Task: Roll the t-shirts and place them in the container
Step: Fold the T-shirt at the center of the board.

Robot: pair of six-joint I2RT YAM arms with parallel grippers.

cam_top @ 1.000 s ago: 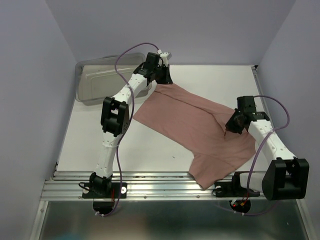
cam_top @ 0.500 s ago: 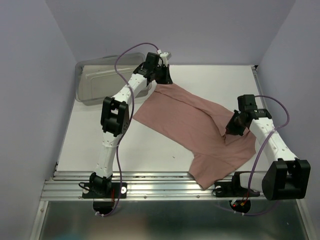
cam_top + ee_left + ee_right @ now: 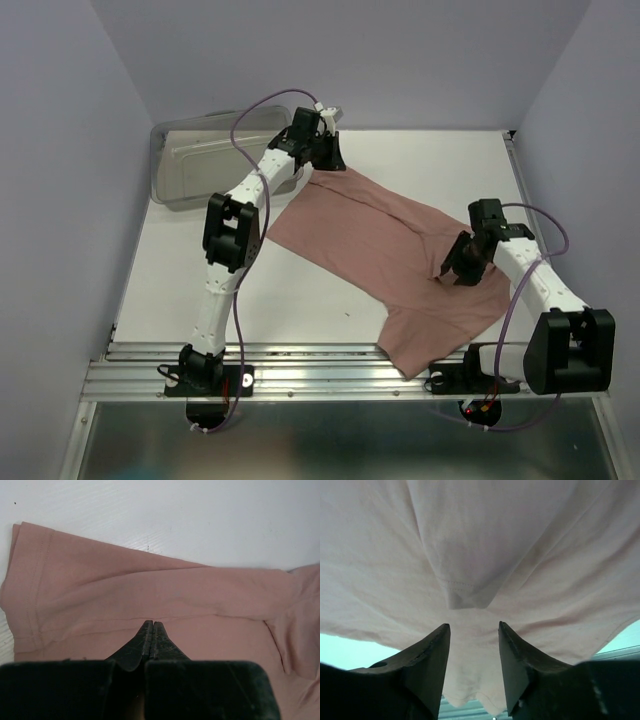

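The dusty-pink t-shirt [image 3: 380, 240] lies spread and slanted across the white table, its near hem hanging over the front edge. My left gripper [image 3: 327, 167] is at the shirt's far corner. In the left wrist view its fingers [image 3: 151, 622] are shut, tips empty above the pink cloth [image 3: 150, 585]. My right gripper [image 3: 452, 274] hovers low over the shirt's right side. In the right wrist view it [image 3: 472, 626] stands open, and a small folded, stitched corner of the t-shirt [image 3: 468, 592] lies just ahead of the gap, free of both fingers.
A clear grey plastic bin [image 3: 200, 165] stands at the back left, close behind the left arm. Metal rails [image 3: 300, 365] run along the table's front edge. Lavender walls close in both sides and the back.
My right gripper has opened and let go of the shirt fold it held, and has moved slightly left and nearer. The left gripper has stayed put.
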